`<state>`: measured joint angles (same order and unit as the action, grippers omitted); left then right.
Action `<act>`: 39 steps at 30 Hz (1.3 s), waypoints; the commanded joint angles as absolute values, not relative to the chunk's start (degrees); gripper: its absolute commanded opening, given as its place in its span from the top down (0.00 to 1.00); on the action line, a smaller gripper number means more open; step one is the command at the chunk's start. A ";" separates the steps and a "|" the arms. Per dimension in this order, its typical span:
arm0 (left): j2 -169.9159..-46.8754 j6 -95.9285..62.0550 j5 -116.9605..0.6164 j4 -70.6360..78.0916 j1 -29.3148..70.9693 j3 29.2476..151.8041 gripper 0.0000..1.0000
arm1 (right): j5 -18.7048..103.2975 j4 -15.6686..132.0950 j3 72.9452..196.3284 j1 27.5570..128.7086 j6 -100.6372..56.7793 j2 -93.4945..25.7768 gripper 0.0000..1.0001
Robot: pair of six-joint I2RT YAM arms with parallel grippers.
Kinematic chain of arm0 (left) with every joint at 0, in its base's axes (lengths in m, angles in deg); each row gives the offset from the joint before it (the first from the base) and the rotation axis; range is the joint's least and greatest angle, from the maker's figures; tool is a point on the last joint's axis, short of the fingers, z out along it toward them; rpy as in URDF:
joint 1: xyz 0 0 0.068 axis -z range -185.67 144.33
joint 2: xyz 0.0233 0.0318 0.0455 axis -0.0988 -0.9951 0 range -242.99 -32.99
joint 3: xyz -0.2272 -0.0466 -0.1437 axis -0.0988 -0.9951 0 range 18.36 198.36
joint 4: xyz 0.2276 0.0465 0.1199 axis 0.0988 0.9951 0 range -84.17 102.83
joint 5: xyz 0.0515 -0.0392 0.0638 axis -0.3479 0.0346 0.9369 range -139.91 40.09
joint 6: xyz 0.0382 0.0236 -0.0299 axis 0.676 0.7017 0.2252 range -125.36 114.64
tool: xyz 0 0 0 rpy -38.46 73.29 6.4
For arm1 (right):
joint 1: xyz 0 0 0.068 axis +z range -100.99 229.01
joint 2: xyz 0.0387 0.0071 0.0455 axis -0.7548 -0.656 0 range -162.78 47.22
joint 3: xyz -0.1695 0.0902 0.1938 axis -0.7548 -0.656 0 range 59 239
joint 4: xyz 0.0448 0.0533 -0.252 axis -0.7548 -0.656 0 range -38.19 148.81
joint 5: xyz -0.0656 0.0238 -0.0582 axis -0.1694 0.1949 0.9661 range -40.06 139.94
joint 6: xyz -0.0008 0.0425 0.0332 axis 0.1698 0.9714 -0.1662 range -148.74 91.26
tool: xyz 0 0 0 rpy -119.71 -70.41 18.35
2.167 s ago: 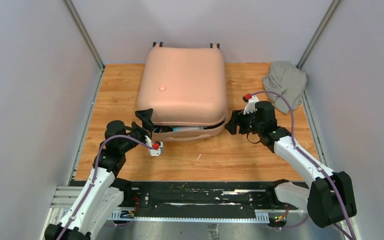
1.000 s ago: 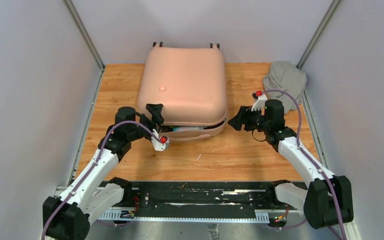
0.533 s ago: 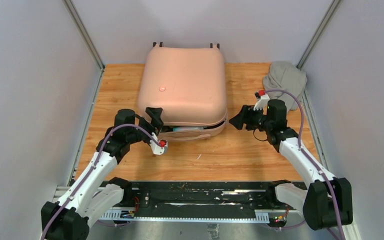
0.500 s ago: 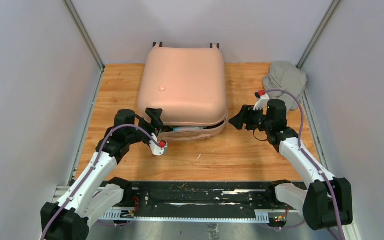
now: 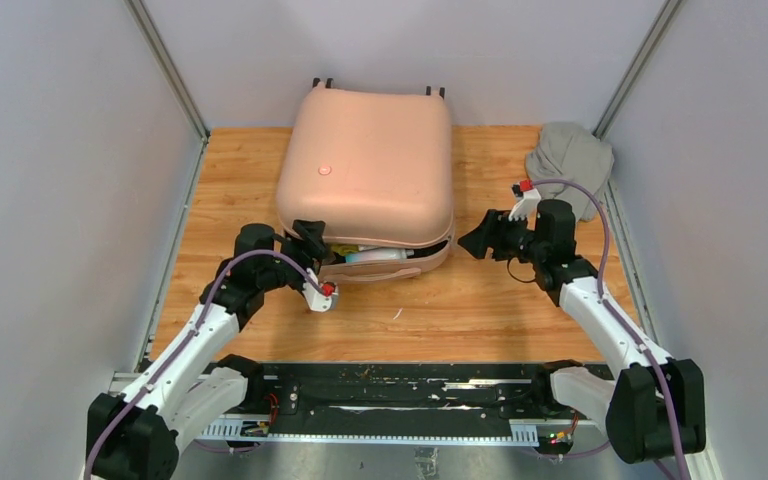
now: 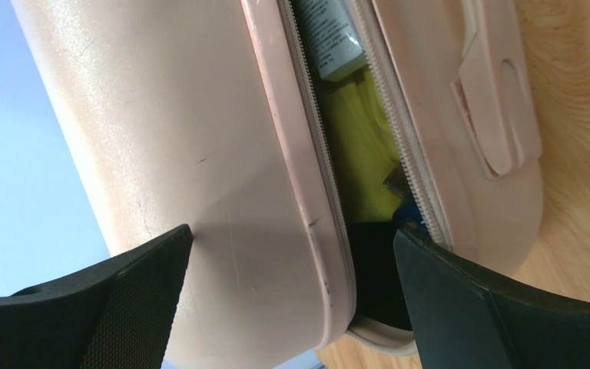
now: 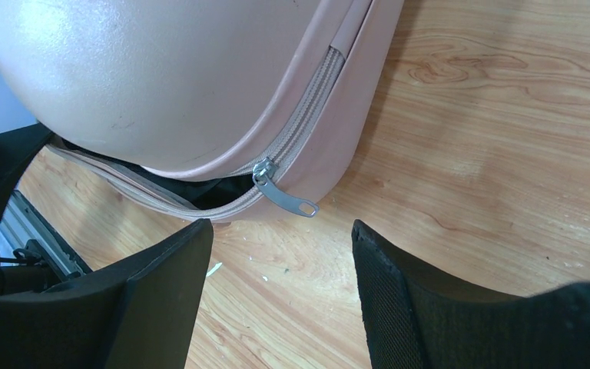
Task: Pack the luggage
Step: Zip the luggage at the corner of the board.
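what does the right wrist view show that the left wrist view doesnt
Only the right wrist view: the metal zipper pull hanging at a corner of the luggage, where the zipped stretch ends.
Only the left wrist view: what lies inside the gap, a yellow item and a white printed container, plus a moulded pink handle piece on the lower shell.
Both: the pink shell with its seam parted, the wooden table, and the arm's own claw open, the left claw astride the lid's rim, the right claw holding nothing.
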<state>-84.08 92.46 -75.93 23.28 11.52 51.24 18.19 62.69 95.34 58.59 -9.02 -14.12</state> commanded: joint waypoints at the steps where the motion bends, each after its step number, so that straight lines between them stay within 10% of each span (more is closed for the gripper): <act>1: -84.73 90.58 -69.49 3.69 11.29 42.95 0.00 | 17.17 63.65 94.44 57.28 -9.00 -12.59 0.30; 39: -81.35 85.27 -70.83 -15.00 11.29 42.92 0.00 | -7.90 89.03 96.42 57.88 -12.86 -39.02 0.35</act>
<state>-80.30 85.25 -72.28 -11.07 11.67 40.75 -4.93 84.17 94.86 57.98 -14.35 -37.40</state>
